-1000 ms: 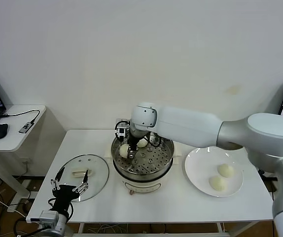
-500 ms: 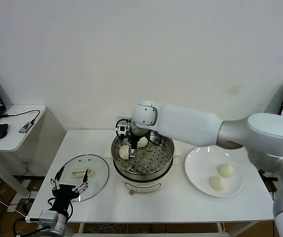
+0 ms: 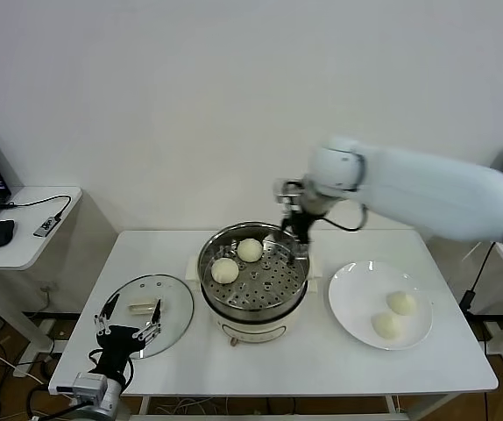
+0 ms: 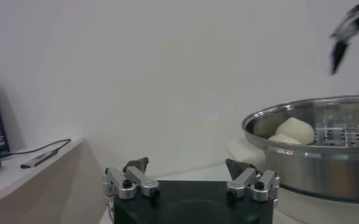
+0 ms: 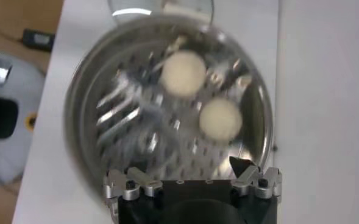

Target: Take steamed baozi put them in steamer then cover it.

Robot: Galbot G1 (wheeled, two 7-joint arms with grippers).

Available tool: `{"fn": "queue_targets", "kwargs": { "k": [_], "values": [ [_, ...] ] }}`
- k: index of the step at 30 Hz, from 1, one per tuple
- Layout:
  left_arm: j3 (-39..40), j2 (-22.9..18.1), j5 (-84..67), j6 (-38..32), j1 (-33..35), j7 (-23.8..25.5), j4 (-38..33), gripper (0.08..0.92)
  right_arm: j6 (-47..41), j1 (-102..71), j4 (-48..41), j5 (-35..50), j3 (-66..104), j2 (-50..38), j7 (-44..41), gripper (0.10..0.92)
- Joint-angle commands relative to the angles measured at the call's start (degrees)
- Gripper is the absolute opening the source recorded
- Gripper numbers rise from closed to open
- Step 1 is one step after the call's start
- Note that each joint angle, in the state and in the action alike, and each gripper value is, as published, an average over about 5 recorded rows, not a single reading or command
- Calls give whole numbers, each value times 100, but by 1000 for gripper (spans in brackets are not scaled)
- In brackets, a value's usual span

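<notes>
The steamer (image 3: 253, 303), a shiny steel pot on a cream base, stands mid-table with two baozi on its perforated tray: one (image 3: 225, 270) on its left side and one (image 3: 250, 250) at the back. They also show in the right wrist view (image 5: 183, 72) (image 5: 220, 119) and the left wrist view (image 4: 295, 129). Two more baozi (image 3: 400, 303) (image 3: 386, 325) lie on the white plate (image 3: 348, 303) at the right. The glass cover (image 3: 177, 303) lies flat on the table at the left. My right gripper (image 3: 299, 230) is open and empty above the steamer's back right rim. My left gripper (image 3: 129, 329) is open, parked over the cover's near edge.
A side desk (image 3: 24, 232) with a mouse and cable stands at the far left. A wall rises just behind the table.
My right gripper has let go of a baozi on the steamer's left side, risen and swung right to the back right rim. The left arm has not moved.
</notes>
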Motion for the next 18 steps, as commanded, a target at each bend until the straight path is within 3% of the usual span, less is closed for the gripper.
{"fn": "queue_targets", "kwargs": {
  "k": [1, 7, 18],
  "values": [
    [29, 15, 13, 6, 14, 5, -4, 823, 1217, -942, 878, -1392, 713, -2444, -810, 823],
    [17, 37, 23, 13, 37, 9, 7, 823, 1469, -2739, 849, -2152, 2115, -2964, -646, 823],
    [-49, 11, 31, 18, 68, 12, 9, 823, 1643, -3899, 322, -2939, 2551, -2691, -46, 823]
  ]
}}
